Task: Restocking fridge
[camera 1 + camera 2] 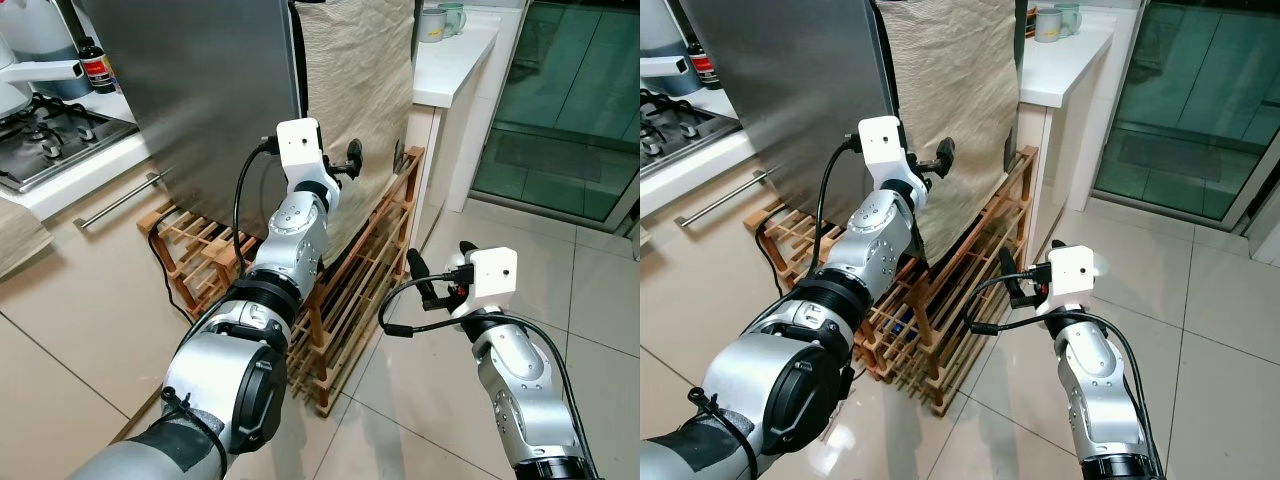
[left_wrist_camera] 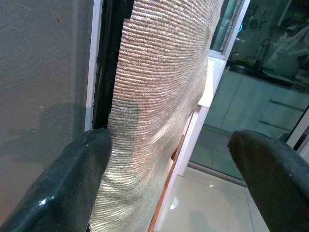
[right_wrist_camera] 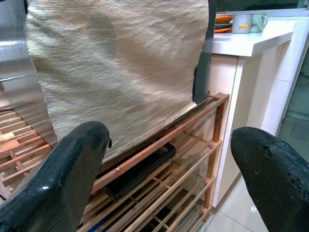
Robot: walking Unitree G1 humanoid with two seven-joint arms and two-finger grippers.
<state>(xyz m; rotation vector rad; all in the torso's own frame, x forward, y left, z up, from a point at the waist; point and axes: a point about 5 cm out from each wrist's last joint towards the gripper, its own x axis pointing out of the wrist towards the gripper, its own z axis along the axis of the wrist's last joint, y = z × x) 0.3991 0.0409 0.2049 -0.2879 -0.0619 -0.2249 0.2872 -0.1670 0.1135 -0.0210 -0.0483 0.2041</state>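
Fridge: the tall grey steel fridge [image 1: 215,95] stands at the far left of centre, its door edge facing the robot, a dark seal strip running down that edge.
Cloth: a beige woven cloth [image 1: 355,90] hangs down the fridge's right side, reaching the wooden rack below.
Floor: pale glossy tiles [image 1: 560,270] spread to the right, up to a glass sliding door [image 1: 575,100] at the far right.
Counter, right: a white counter [image 1: 455,55] sits just right of the cloth, two mugs [image 1: 440,20] on its far end.
Counter, left: a gas hob [image 1: 45,135] and a dark bottle [image 1: 95,65] stand at the far left, above a drawer with a steel bar handle [image 1: 120,200].
Rack: a low slatted wooden rack [image 1: 345,300] runs along the foot of the fridge, a dark flat thing lying on one shelf.
Left gripper: the left gripper [image 1: 350,160] is up at the fridge's door edge, fingers spread wide, one finger [image 2: 63,183] close by the seal and cloth; contact cannot be told.
Right gripper: the right gripper [image 1: 425,275] hangs low over the tiles, near the rack's right end, fingers apart and holding nothing.
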